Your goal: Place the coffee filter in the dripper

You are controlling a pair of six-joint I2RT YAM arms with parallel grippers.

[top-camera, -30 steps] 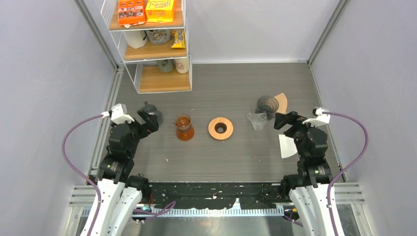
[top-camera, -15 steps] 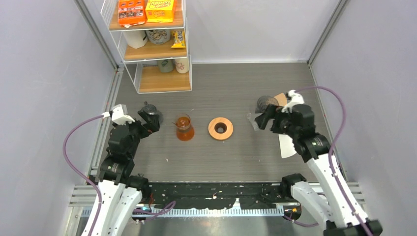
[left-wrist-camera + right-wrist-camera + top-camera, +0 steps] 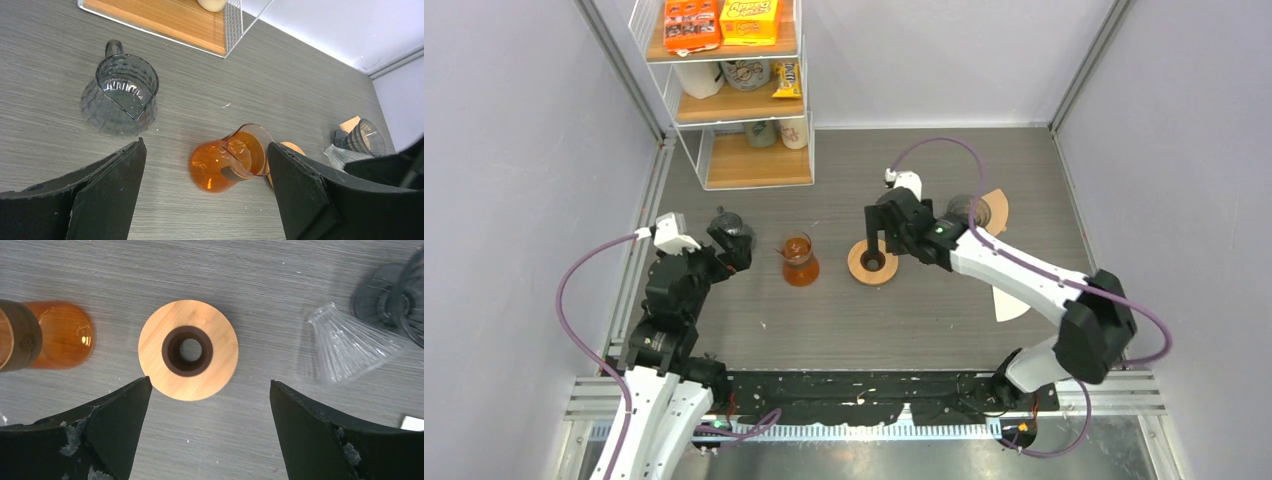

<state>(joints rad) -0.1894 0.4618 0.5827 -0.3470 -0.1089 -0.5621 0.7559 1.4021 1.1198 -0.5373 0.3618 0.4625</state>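
Seen from above, the right arm [image 3: 1014, 275] covers the clear dripper [image 3: 350, 347] and part of the white filter [image 3: 1007, 308].

We find bare table [image 3: 894, 320] on the near side of the wooden ring [image 3: 188, 350], over which our right pincer [image 3: 209, 384] hangs wide apart, with the orange carafe [image 3: 60, 335] close on its left and the toppled clear dripper [image 3: 350, 347] near on its right, neither touching it.

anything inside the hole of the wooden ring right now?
Nothing in it. The right wrist view looks straight down the wooden ring: only its dark collar and grey table show through the hole. Whatever the wood itself covers is hidden.
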